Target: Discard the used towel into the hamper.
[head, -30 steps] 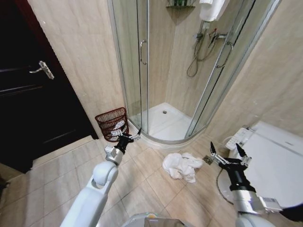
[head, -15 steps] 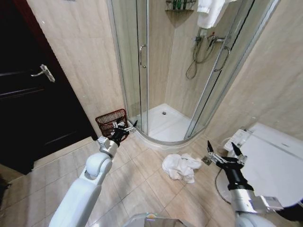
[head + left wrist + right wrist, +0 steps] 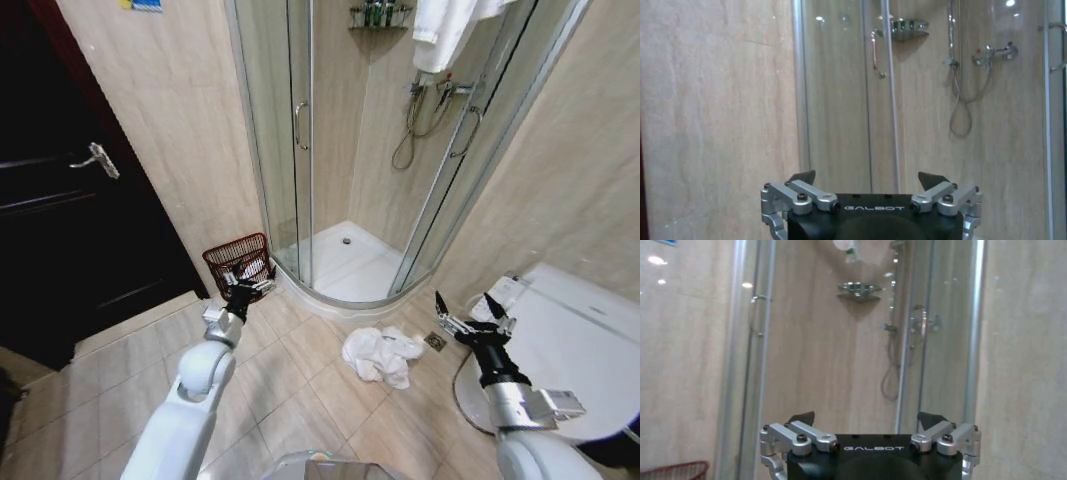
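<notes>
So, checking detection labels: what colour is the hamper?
Reddish-brown hamper, open slats; clearest in the head view.

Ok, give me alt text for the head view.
A crumpled white towel lies on the tiled bathroom floor before a glass shower cabin. The left tool, open, is beside the reddish hamper near the wall; the right tool, open, is near the toilet.

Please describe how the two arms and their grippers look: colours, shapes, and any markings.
Both arms have smooth light grey shells with rounded joints. The left gripper and right gripper each have a black body and silver metal linkages ending in dark pointed tips. The wrist views show white "GALBOT" lettering on each black body.
</notes>
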Controlling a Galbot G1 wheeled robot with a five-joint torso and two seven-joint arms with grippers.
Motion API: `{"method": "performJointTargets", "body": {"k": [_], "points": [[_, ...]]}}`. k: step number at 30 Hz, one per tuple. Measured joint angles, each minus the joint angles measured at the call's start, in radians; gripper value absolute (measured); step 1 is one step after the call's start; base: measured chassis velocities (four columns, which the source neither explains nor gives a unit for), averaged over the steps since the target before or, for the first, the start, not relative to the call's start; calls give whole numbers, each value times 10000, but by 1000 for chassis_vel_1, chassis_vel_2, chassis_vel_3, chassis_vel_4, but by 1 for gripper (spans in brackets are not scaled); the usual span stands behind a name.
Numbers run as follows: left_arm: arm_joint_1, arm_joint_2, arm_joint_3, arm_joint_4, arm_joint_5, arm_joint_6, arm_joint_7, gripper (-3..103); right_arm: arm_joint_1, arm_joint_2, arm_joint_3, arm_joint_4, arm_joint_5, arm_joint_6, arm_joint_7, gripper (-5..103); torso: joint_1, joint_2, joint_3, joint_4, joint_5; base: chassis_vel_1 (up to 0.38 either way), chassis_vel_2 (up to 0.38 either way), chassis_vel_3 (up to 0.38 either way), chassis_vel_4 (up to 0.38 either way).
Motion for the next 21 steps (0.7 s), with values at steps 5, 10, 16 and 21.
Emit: {"method": "performJointTargets", "body": {"k": [5,10,16,21], "points": [[208,116,-89,-177,-90,-96,145,100,-87,-226,-186,162,65,188,168,100,131,281,148,1,1,0,0,0,0],[287,82,-55,-128,9,-221,147,100,-61,-110,-222,351,-52,49,265,100,231,502,270,0,0,0,0,0,0],[250,95,-14,-178,42,-209,152,100,-91,-4,-136,450,-110,-80,360,100,343,765,422,0,-1,0,0,0,0],[139,168,44,-200,-7,-169,153,100,-87,138,-170,524,-151,-124,381,100,468,1027,558,0,0,0,0,0,0]]}}
